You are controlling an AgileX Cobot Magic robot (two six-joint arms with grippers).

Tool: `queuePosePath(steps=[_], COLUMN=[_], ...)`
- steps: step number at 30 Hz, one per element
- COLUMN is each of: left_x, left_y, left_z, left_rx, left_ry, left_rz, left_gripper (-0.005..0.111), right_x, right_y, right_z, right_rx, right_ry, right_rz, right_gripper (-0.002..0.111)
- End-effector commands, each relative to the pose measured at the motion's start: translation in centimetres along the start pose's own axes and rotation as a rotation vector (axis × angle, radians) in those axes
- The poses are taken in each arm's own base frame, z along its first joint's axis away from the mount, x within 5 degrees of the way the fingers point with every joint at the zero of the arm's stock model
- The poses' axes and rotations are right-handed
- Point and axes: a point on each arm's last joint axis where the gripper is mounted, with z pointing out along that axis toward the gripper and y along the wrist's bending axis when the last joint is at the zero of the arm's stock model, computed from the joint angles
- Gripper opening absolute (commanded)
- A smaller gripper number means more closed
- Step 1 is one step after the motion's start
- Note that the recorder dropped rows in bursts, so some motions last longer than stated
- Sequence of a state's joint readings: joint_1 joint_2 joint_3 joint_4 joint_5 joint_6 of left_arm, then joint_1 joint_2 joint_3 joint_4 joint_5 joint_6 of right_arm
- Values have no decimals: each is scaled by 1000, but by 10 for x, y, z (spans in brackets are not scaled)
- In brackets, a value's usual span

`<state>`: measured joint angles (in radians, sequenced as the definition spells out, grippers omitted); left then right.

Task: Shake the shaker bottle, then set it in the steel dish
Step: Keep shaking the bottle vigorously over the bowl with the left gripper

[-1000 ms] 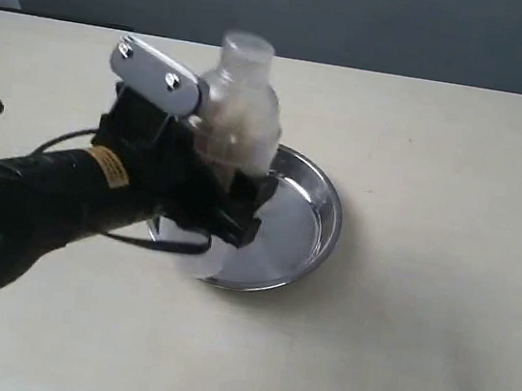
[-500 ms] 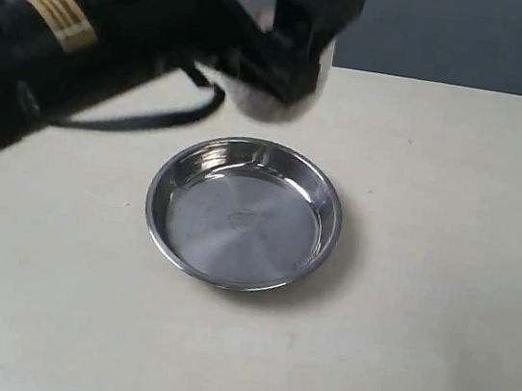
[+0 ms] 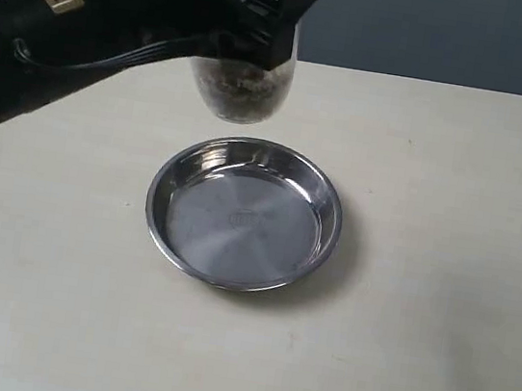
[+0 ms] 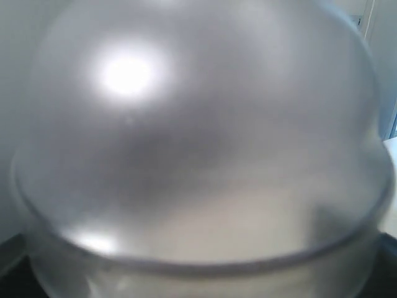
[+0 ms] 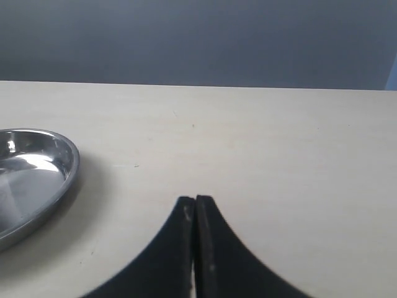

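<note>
The pale table is seen to fill most of the exterior view, and its far edge is set against a grey-blue wall. Wide bare room is left on the table to the right of the dish and in front of it. On the left, the room above the table is taken up by the black left arm, which is stretched in from the upper left corner.

The dish is placed flat near the middle of the table, well apart from every visible edge. Its rolled rim is shiny, and nothing is held in it. In the right wrist view part of the dish is shown at one side, with open table beyond it.

The bottle is held in the air by the left gripper, whose jaws are clamped wide around it. It is kept clear of the dish and is seen just past the far rim. Its lower end is rounded and frosted, and brownish grains are gathered inside. In the left wrist view the bottle is shown only as a blurred grey dome.

The right gripper is held over bare table, its jaws pressed together on nothing.
</note>
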<state>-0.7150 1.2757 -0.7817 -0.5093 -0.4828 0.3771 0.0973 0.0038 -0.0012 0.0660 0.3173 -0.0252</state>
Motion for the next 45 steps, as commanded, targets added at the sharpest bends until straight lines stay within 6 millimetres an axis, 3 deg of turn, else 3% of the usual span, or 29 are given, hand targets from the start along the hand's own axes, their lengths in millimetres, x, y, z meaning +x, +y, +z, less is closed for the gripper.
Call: queuePosePath(steps=[1, 5, 8, 10, 11, 15, 16, 17, 18, 20, 21, 22, 26, 27, 29, 30, 31, 32, 34, 35, 36, 39, 40, 41, 43, 44, 45], left_x=[3, 7, -34, -60, -51, 69, 78, 73, 25, -26, -37, -33, 53, 55, 22, -6, -47, -47, 45, 71, 71, -34, -35, 0, 51, 48, 14], left_y=[-1, 0, -6, -12, -10, 21, 22, 18, 0, -11, -14, -11, 14, 13, 2, -5, -15, -13, 8, 12, 9, -24, -22, -9, 7, 6, 3], left_z=[4, 12, 4, -6, -4, 19, 19, 19, 14, 1, -2, -1, 15, 16, 14, 9, -4, -5, 9, 12, 12, -8, -10, -2, 7, 8, 7], left_rx=[-10, -27, 14, 69, 77, -58, -75, -56, 47, 120, 134, 125, -9, -14, 54, 98, 159, 155, 57, 8, 15, 202, 197, 129, 15, 14, 42], left_ry=[4, -45, -280, -307, -217, 266, 275, 244, -2, -208, -213, -161, 250, 247, 89, -42, -195, -163, 263, 334, 316, -203, -145, 88, 288, 280, 169], left_rz=[-13, 29, 133, 179, 176, 33, 3, -3, 44, 112, 135, 119, -69, -83, -17, 30, 126, 137, 28, -55, -62, 131, 151, 92, -77, -84, -72], left_gripper=[0, 0, 0, 0, 0, 0, 0, 0, 0, 0, 0, 0, 0, 0, 0, 0, 0, 0, 0, 0, 0, 0, 0, 0, 0, 0, 0], right_x=[-1, -1, -1, -1, -1, -1, -1, -1, -1, -1, -1, -1, -1, -1, -1, -1, -1, -1, -1, -1, -1, -1, -1, -1, -1, -1, -1], right_y=[0, 0, 0, 0, 0, 0, 0, 0, 0, 0, 0, 0, 0, 0, 0, 0, 0, 0, 0, 0, 0, 0, 0, 0, 0, 0, 0], right_z=[0, 0, 0, 0, 0, 0, 0, 0, 0, 0, 0, 0, 0, 0, 0, 0, 0, 0, 0, 0, 0, 0, 0, 0, 0, 0, 0], right_rx=[-3, -3, -3, -3, -3, -3, -3, -3, -3, -3, -3, -3, -3, -3, -3, -3, -3, -3, -3, -3, -3, -3, -3, -3, -3, -3, -3], right_ry=[-14, -14, -14, -14, -14, -14, -14, -14, -14, -14, -14, -14, -14, -14, -14, -14, -14, -14, -14, -14, -14, -14, -14, -14, -14, -14, -14], right_rz=[-3, -3, -3, -3, -3, -3, -3, -3, -3, -3, -3, -3, -3, -3, -3, -3, -3, -3, -3, -3, -3, -3, -3, -3, -3, -3, -3], right_gripper=[-1, -1, -1, -1, -1, -1, -1, -1, -1, -1, -1, -1, -1, -1, -1, -1, -1, -1, -1, -1, -1, -1, -1, -1, -1, -1, -1])
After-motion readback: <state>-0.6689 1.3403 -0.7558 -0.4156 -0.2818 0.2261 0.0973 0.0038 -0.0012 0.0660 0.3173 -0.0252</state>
